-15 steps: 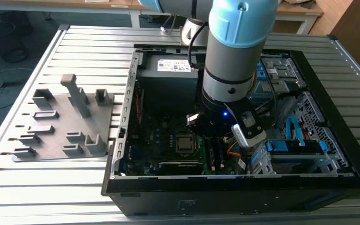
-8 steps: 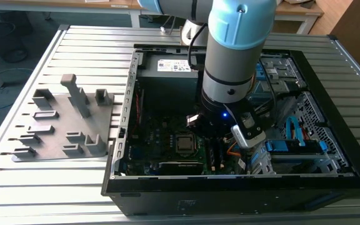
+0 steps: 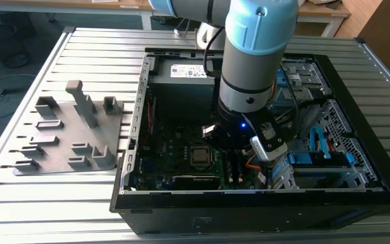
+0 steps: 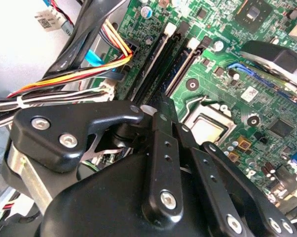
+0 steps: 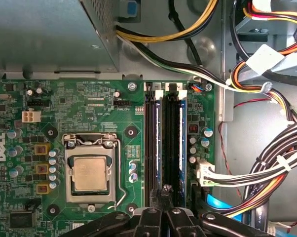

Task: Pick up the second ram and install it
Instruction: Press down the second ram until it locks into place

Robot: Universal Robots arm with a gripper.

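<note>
My gripper (image 3: pixel 233 152) is down inside the open computer case (image 3: pixel 249 203), over the motherboard's four long memory slots (image 5: pixel 163 133). In both wrist views its black fingers (image 5: pixel 163 193) stand pressed together, shut, with their tips (image 4: pixel 161 104) at the near end of the slots. The second ram (image 5: pixel 172 138) seems to be the thin dark stick seated in the slot that runs out from under the fingertips (image 4: pixel 182 69). Another dark stick fills the neighbouring slot (image 5: pixel 152 138). Whether the tips pinch the ram's edge or only rest on it is hidden.
The grey holder tray (image 3: pixel 66 132) lies on the slatted table at the exterior view's left. Next to the slots sits the processor socket (image 5: pixel 89 173). Bundled cables (image 5: pixel 267 163) run along the slots' other side, with a blue cable (image 3: pixel 320 142) and drive cage nearby.
</note>
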